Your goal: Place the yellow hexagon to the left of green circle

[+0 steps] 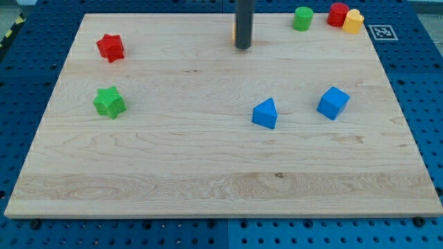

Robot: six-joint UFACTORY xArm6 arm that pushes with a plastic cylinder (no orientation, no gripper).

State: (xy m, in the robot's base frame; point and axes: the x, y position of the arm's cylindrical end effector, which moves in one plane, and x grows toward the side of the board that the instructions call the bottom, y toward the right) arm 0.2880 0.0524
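The green circle (302,19) stands near the view's top edge, right of centre. A yellow block (354,22) sits at the top right corner, touching a red block (338,14) on its left; its shape is unclear. My rod comes down from the top, and my tip (243,48) rests on the board well to the left of the green circle. A thin yellow-orange sliver (234,32) shows at the rod's left edge. It is a block mostly hidden behind the rod, and its shape cannot be made out.
A red star (111,47) lies at the upper left and a green star (109,102) below it. A blue triangle (265,114) and a blue cube (333,102) lie right of centre. The wooden board (208,187) ends on blue pegboard.
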